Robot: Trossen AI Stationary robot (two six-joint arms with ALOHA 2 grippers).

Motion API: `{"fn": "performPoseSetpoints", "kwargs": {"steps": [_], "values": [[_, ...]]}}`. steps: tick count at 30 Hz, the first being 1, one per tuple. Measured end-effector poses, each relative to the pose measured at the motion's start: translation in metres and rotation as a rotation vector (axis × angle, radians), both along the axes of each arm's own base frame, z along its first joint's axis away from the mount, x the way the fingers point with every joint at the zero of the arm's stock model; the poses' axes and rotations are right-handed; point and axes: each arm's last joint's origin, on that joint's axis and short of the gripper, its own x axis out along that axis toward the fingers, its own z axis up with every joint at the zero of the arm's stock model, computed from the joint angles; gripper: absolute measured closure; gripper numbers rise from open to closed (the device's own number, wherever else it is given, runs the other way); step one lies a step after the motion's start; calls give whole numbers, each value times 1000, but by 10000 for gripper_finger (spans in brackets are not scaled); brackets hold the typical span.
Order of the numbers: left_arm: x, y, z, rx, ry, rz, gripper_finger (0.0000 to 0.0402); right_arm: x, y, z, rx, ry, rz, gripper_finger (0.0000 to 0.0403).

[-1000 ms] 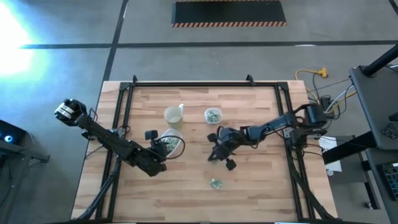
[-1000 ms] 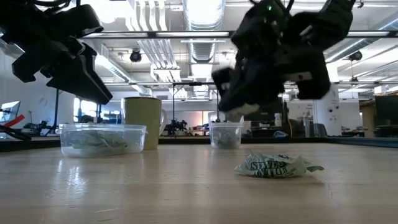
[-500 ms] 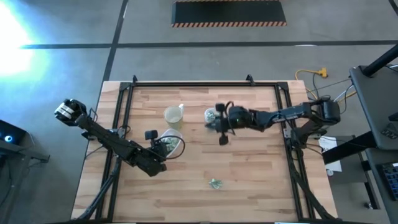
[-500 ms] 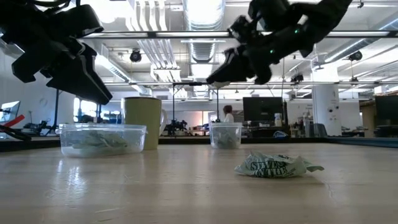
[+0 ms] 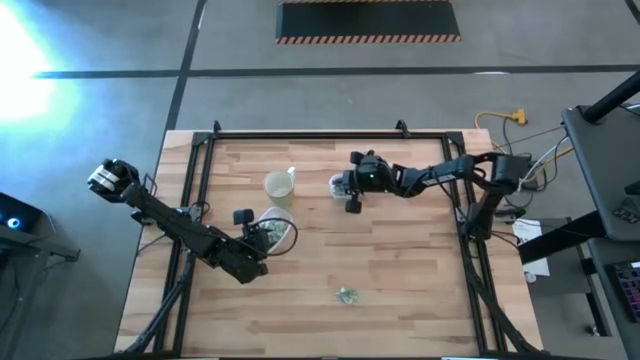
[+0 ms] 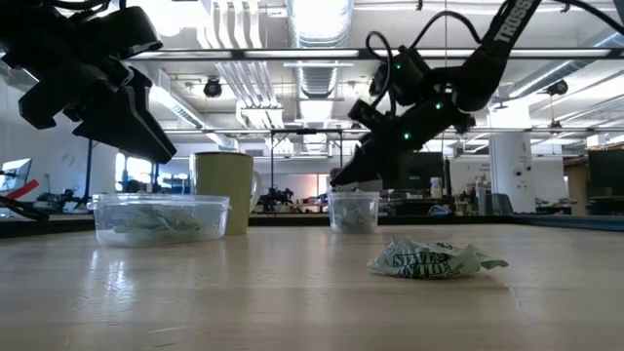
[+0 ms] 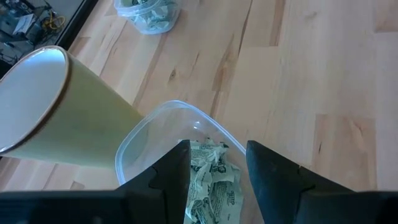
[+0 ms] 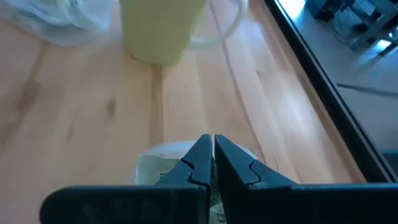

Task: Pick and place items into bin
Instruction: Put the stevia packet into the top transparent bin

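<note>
While my right gripper [image 8: 212, 163] hangs just above the small clear tub [image 5: 340, 185] at the far middle of the table [image 5: 420, 300], its fingers are pinched fully together, and I cannot tell whether a wrapped piece is caught between them; from the wrist I see only pale crinkled wrapping directly under the tips.

If I am carrying one, the danger is in the release: the tub's mouth is narrow, and a light crinkled wrapper let go off-centre could catch the rim and fall onto the wood. Dropping lower to be safe could knock the tub, which looks light enough to slide or tip.

My left gripper [image 7: 216, 169] waits over the larger clear bin [image 7: 134, 146] near the table's middle, fingers spread and gripping nothing.

That bin holds a loose heap of green-and-white wrapped pieces [image 7: 211, 180]. The small tub also holds a clump of them. The pale yellowish cup [image 5: 279, 185] stands just beyond the bin, and I cannot see anything inside it.

One stray wrapper [image 6: 434, 260] lies alone on the near part of the table, well apart from both containers, not yet collected.
</note>
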Motion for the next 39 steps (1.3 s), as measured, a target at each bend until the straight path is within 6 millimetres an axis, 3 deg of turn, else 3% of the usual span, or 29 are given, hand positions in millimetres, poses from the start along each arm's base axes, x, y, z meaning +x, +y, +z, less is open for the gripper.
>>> {"fn": "performPoseSetpoints", "kwargs": {"steps": [23,39], "values": [[0,0,0,1,0,-1,262,-3,-10,-12,-2,47,-85,394],[0,0,0,1,1,-1,262,-3,-5,-7,16,44,-9,380]]}}
